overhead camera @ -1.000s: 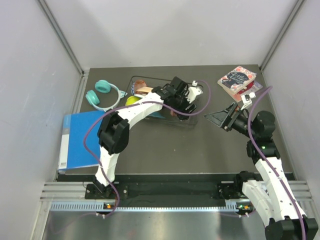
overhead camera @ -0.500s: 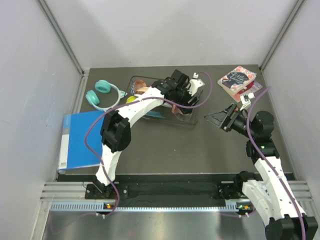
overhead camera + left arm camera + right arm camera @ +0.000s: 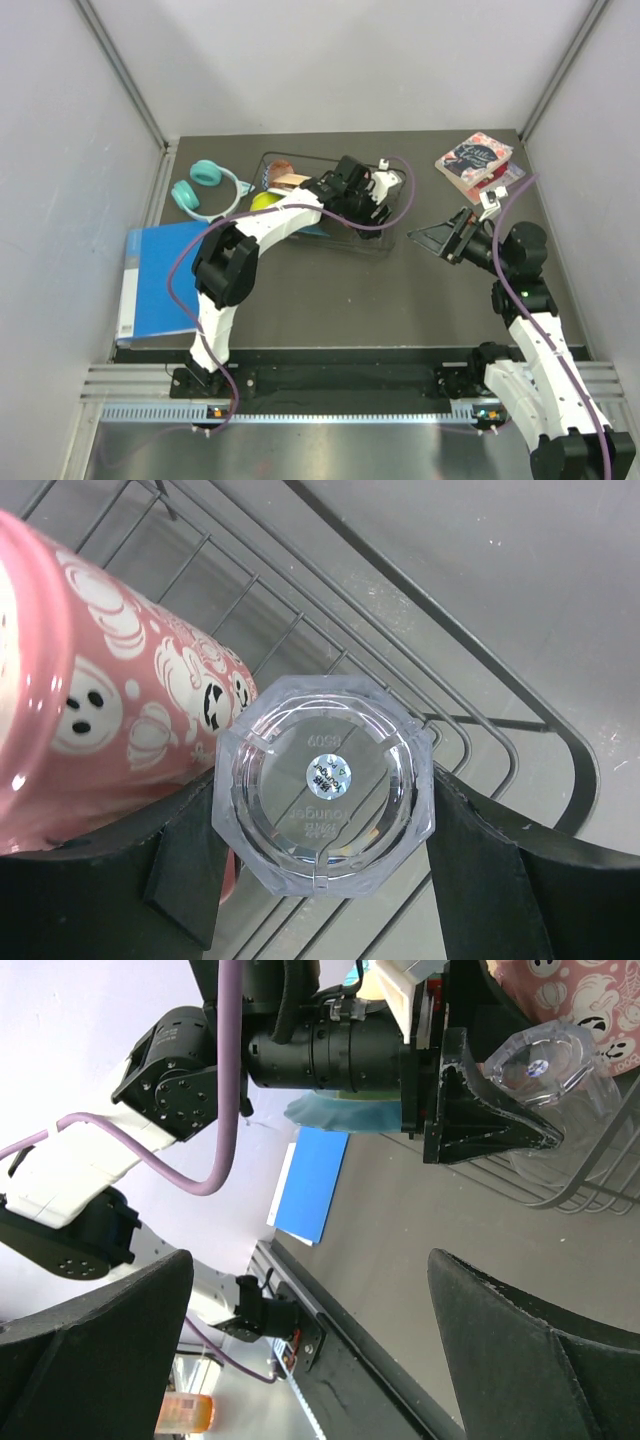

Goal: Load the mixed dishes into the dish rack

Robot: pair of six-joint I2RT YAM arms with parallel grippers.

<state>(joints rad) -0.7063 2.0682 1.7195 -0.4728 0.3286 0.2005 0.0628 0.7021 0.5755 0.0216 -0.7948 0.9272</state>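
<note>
The left arm is bent at the elbow and stretched far and right over the dish rack [image 3: 450, 630], and a clear glass [image 3: 322, 780] is gripped between the fingers of the left gripper [image 3: 380, 190]. The right gripper [image 3: 440, 238] is held up to the right of the rack, pointed left, with its fingers spread wide around nothing. The eight-sided bottom of the glass, marked with a small round sticker, is turned toward the wrist camera; its long line runs away toward the rack wires, just beside a pink mug [image 3: 110, 690] printed with pumpkins and ghosts.
</note>
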